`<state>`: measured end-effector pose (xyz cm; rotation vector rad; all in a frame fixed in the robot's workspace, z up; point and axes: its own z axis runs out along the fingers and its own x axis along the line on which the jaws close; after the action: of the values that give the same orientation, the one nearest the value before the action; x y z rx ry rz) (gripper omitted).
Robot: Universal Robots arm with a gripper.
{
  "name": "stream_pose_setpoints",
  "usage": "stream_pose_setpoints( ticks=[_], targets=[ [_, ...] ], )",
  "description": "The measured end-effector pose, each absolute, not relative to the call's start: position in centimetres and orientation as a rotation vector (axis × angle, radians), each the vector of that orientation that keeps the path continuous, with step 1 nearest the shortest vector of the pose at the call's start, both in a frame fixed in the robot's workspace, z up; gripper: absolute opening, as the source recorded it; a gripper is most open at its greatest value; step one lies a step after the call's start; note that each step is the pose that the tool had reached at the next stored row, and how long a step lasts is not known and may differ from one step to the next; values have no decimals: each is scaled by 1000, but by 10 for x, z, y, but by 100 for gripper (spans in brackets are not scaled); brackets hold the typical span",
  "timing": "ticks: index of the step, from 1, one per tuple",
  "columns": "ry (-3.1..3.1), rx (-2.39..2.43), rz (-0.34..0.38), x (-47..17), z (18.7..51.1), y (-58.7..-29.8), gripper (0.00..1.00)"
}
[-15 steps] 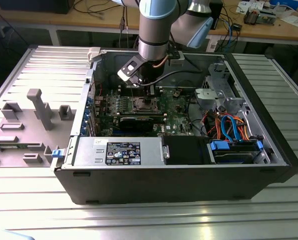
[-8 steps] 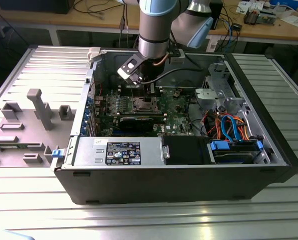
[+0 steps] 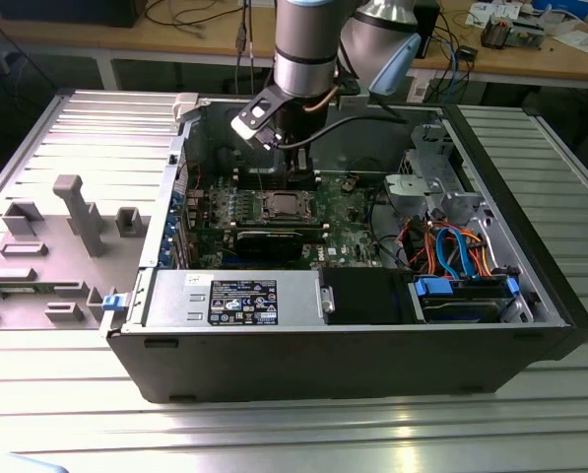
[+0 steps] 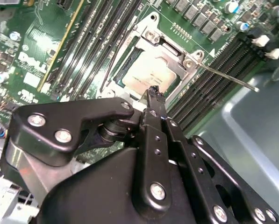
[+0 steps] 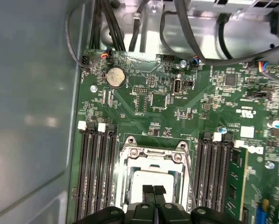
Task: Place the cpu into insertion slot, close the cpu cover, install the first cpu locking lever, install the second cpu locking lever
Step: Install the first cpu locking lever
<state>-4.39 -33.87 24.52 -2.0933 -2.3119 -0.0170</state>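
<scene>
The cpu (image 5: 153, 178), with its dull silver top, lies in the insertion slot (image 5: 124, 179) on the green board. The cpu cover (image 5: 153, 156), a silvery frame, lies down over it. My gripper (image 5: 153, 190) is shut with nothing between its fingers, and its tips hang just over the cpu's edge. In the second wrist view the gripper (image 4: 154, 92) points at the cpu (image 4: 144, 74), and the cover (image 4: 173, 52) frames it. A thin locking lever (image 4: 228, 77) juts out unlatched beside the socket. In the exterior view the gripper (image 3: 294, 177) hovers behind the cpu (image 3: 283, 205).
Black memory slots (image 5: 95, 170) flank the socket on both sides. A coin battery (image 5: 115, 77) and black cables (image 5: 190, 32) lie beyond it. The power supply (image 3: 234, 301), a drive bay (image 3: 461, 296) and the case walls (image 4: 251, 135) box in the board. A grey fixture (image 3: 72, 232) stands outside.
</scene>
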Motion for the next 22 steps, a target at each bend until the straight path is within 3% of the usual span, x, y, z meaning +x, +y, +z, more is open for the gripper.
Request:
stream_pose_setpoints(
  ticks=[7, 22],
  targets=[
    [-2313, -2094, -14, -44, 266, -339, 11],
    [-2481, -1892, -11, -44, 265, -339, 11]
  ],
)
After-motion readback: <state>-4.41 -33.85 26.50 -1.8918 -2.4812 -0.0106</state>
